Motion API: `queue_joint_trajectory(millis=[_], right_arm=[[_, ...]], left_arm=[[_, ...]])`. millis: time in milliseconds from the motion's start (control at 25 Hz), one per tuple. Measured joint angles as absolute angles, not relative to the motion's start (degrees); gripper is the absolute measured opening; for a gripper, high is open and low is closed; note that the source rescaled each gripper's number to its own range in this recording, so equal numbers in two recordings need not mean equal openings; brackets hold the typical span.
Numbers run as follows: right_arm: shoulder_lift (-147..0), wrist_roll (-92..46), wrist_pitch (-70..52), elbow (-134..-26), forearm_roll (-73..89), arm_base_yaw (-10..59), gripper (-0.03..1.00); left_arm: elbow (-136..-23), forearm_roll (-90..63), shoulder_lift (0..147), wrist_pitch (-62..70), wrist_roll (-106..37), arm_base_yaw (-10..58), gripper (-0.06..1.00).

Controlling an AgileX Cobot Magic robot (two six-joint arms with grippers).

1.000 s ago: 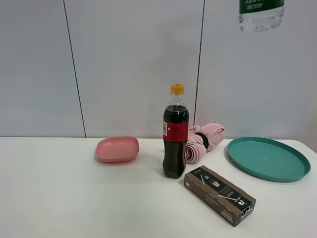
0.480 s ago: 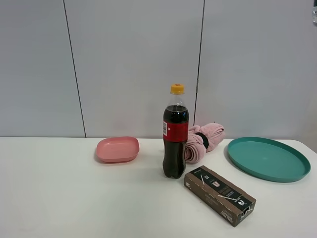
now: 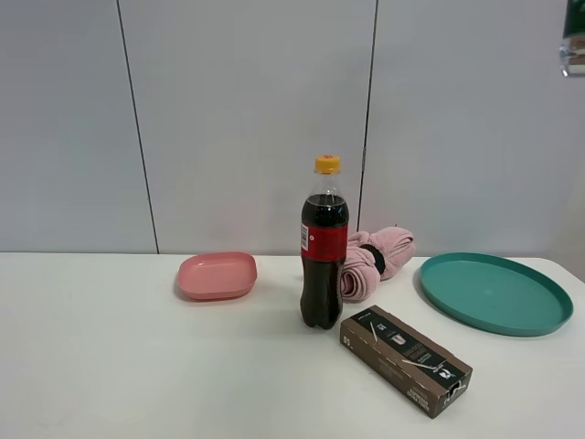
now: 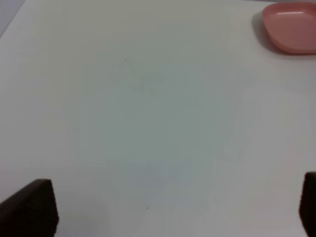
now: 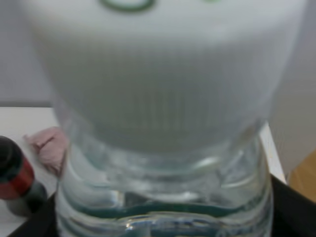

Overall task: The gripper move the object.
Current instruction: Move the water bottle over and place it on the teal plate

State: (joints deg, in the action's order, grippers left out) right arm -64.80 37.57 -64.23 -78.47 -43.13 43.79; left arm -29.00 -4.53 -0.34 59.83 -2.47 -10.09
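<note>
The object, a clear water bottle with a white cap (image 5: 163, 98) and a green label, fills the right wrist view. My right gripper (image 5: 160, 219) is shut on it, and black jaw parts show at both sides of it. In the exterior high view only the bottle's lower end (image 3: 574, 44) shows, high in the air at the right edge, above the table; the right arm itself is out of that frame. In the left wrist view my left gripper (image 4: 169, 210) hangs open over bare white table, its dark fingertips (image 4: 29, 210) far apart with nothing between them.
A tall cola bottle (image 3: 324, 247) stands mid-table. A pink dish (image 3: 217, 274) lies to its left and shows again in the left wrist view (image 4: 291, 27). A rolled pink cloth (image 3: 377, 256), a teal plate (image 3: 494, 293) and a dark box (image 3: 406, 359) lie to the right.
The held bottle swung right along the top of the exterior high view, almost left the frame, and now shows a little more at the right edge. Nothing on the table moved.
</note>
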Motion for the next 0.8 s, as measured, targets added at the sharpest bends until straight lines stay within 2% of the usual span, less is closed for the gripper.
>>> queue_joint_trajectory(millis=[360,800], right_arm=[[-64.80,36.13,-61.67,-78.47,-41.99,43.79,0.00],[-63.68,35.08,-68.56,-78.47,-42.19,43.79,0.00]], left_arm=[[-29.00,-4.53,-0.34,59.83,-2.47,-10.09,1.00],[-29.00,-4.53,-0.34,59.83,-2.47,-10.09,1.00]])
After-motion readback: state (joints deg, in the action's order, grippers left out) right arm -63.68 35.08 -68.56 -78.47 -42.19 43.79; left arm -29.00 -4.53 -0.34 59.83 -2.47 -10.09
